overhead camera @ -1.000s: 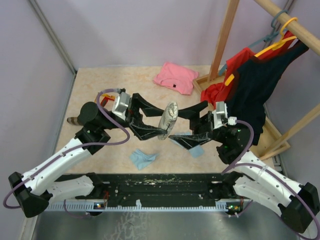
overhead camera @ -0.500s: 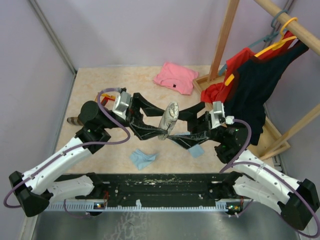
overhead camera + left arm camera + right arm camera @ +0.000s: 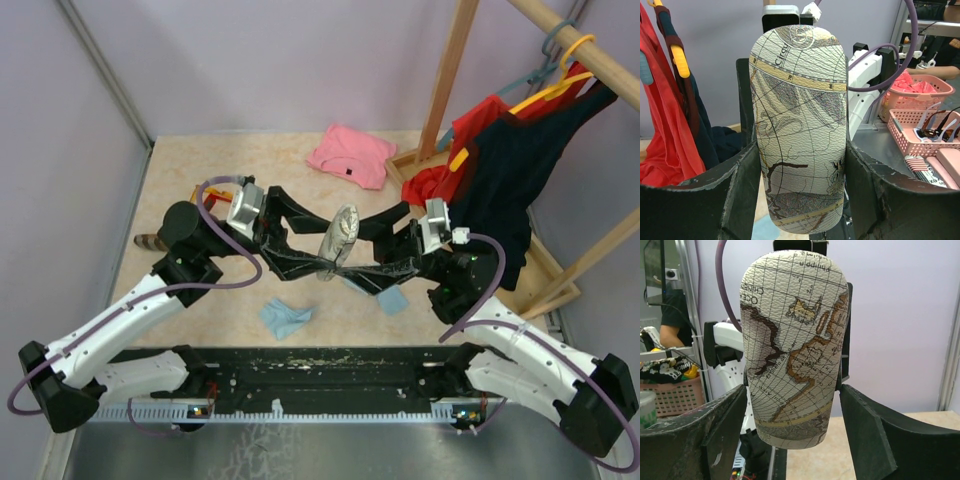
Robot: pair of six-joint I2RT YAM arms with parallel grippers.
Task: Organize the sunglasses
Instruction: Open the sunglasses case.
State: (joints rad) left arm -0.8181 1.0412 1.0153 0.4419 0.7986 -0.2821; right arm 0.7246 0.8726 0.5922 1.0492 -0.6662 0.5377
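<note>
Beige speckled surface [image 3: 190, 150], lilac walls. Left jaws clamp a map-printed case [image 3: 340, 235] by its sides; right jaws bracket its lower half from the opposite side, grip unclear. Sunglasses [image 3: 204, 193] peek out behind the left arm, mostly hidden. A blue cloth [image 3: 285, 318] lies nearer.

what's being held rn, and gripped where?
The left gripper holds the map-print glasses case, fingers on its two long sides, lower half. The right gripper brackets the same case; whether it touches cannot be told.
</note>
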